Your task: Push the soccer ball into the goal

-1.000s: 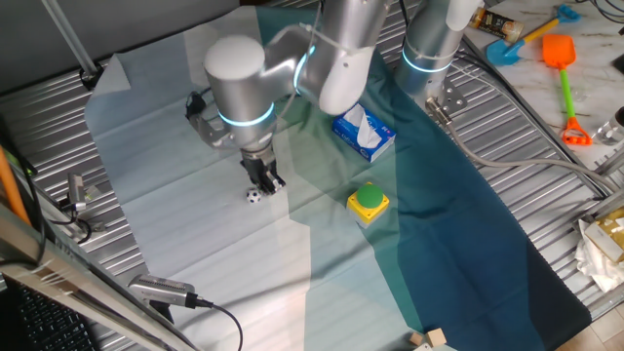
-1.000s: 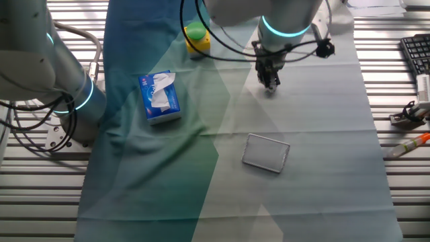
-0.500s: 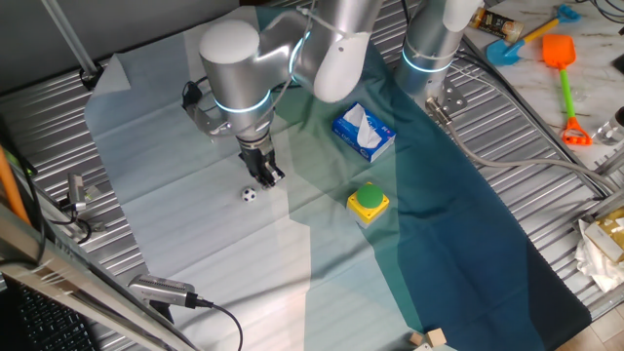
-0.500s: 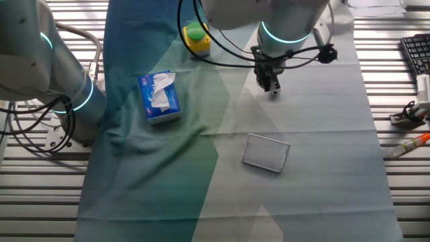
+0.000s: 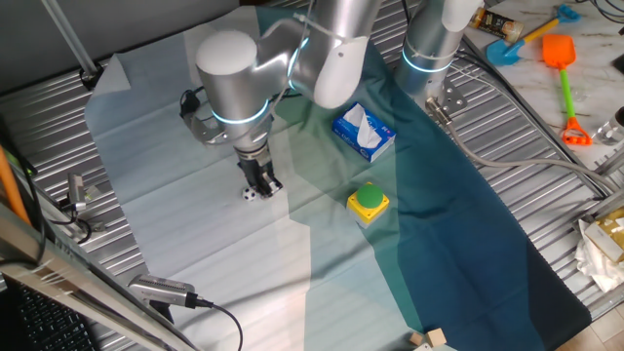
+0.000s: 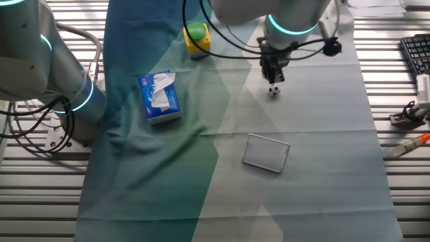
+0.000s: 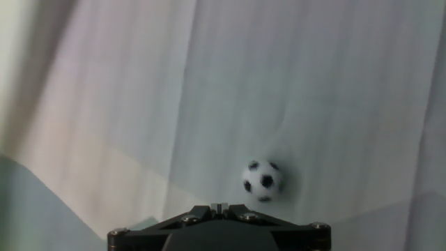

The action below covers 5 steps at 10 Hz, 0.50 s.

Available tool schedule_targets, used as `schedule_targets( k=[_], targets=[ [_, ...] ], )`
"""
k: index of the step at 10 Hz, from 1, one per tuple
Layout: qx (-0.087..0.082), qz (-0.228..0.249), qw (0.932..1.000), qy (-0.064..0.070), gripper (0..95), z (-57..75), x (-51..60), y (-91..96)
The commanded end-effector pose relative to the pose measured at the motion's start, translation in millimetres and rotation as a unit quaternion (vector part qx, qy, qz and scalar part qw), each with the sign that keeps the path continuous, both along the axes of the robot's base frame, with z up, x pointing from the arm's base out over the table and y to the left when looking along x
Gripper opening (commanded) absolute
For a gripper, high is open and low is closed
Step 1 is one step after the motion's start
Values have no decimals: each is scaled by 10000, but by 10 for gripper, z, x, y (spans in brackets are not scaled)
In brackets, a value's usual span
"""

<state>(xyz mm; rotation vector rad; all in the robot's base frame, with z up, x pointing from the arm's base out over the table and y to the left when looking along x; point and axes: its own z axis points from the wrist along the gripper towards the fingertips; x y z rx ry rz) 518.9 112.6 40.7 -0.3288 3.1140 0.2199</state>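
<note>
The soccer ball point(image 6: 274, 90) is a tiny white ball with black patches lying on the pale cloth. My gripper point(image 6: 272, 75) stands shut just behind it, on the side away from the goal point(image 6: 266, 152), a low pale wire frame a short way off on the cloth. In the one fixed view the soccer ball point(image 5: 252, 193) lies right beside the shut gripper point(image 5: 261, 182), and the goal is hidden behind the arm. In the hand view the soccer ball point(image 7: 263, 180) sits just ahead and to the right of the closed gripper point(image 7: 220, 207).
A blue-white tissue box point(image 6: 160, 98) and a green button on a yellow box point(image 6: 196, 35) stand on the darker cloth to one side. A second arm's base point(image 6: 67, 87) is at the table's edge. A keyboard point(image 6: 416, 54) and cables point(image 5: 185, 297) lie off the cloth.
The shut gripper has shifted slightly, ending just behind the ball on the side away from the goal. The ball has barely moved.
</note>
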Motion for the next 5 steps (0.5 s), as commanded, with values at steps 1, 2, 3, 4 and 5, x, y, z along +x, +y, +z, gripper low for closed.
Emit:
schedule_targets(
  k=[1,2,3,4,5],
  targets=[
    [25,-9,10000,50,0,22,59,-1],
    [33,-34,10000,52,0,18,67,3],
    [45,-57,10000,47,0,13,86,12],
    [41,-60,10000,52,0,12,101,16],
    [43,-82,9999,54,0,-6,117,27]
  ],
)
